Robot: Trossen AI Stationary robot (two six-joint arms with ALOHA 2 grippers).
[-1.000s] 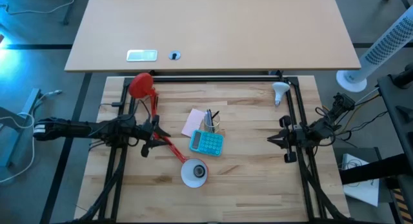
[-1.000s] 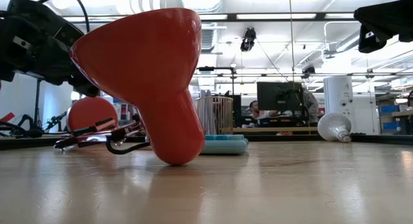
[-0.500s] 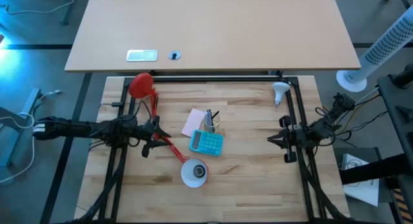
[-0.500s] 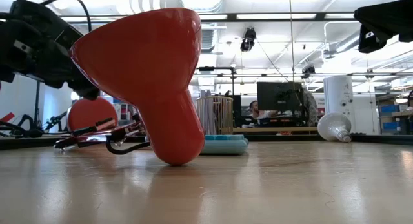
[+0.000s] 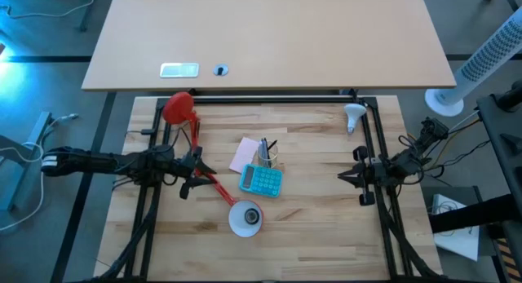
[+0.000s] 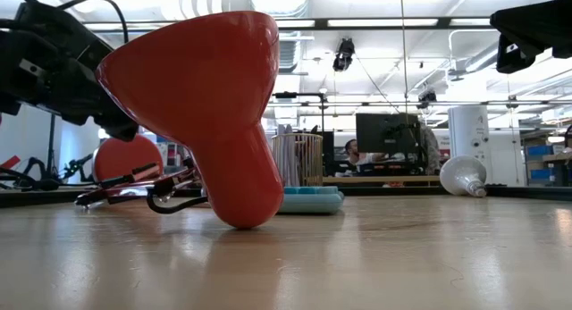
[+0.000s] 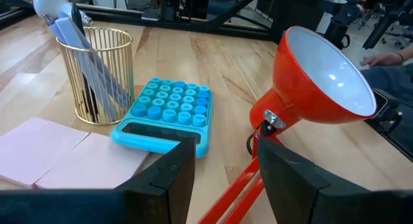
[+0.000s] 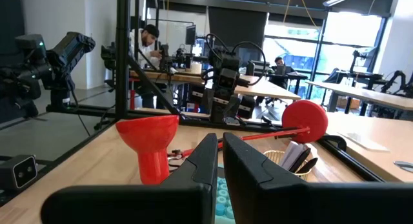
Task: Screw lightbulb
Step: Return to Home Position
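Worktop [image 5: 326,234] looks the same as a second ago, nothing budged. Lamp [image 5: 245,218] lies tipped over, no bulb in it. Left pincer [image 7: 226,146] hangs spread by the lamp's arm. Right pincer [image 8: 219,143] is pressed together, well apart from the lamp. Bulb [image 5: 354,114] lies loose, also well apart, so I'd guess both arms are basically home.

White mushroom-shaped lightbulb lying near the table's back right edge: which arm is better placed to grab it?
Right. The white mushroom-shaped lightbulb lies on that arm's side, near the right gripper; the left gripper hangs across the table over the red desk lamp.
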